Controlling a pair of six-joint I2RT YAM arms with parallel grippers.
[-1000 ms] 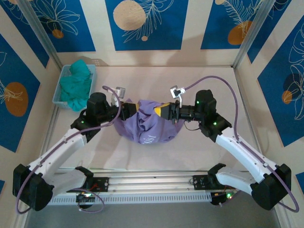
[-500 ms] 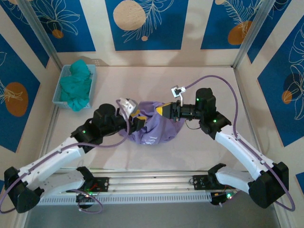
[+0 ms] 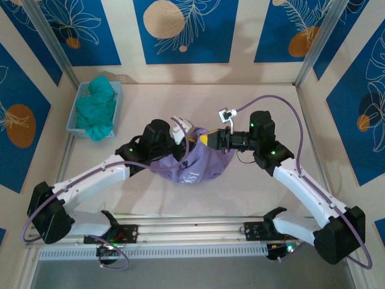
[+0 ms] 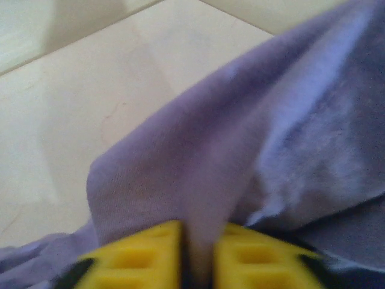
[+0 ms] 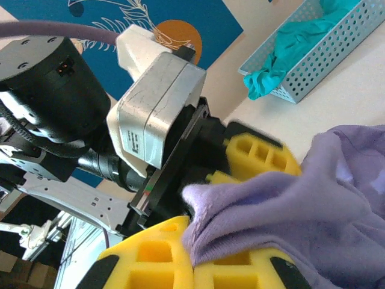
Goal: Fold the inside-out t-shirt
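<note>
Inside-out t-shirt (image 3: 194, 167), lavender, lay bunched at the middle of the worktop (image 3: 180, 99), its upper edge drawn up between the left gripper (image 4: 198, 260) and right gripper (image 5: 191, 257), the right clamped tight on a fold of cloth, the left still closing on one.

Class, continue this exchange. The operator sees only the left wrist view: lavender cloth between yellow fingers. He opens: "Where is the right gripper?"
Observer: The right gripper is shut on the same shirt, close beside the left gripper.
Operator: Is the shirt spread out?
Observer: No. Its top is bunched between the two grippers and the rest hangs in a pouch toward the table.
Operator: Anything else nearby?
Observer: A teal garment lies in a basket at the table's far left, apart from the shirt.
</note>
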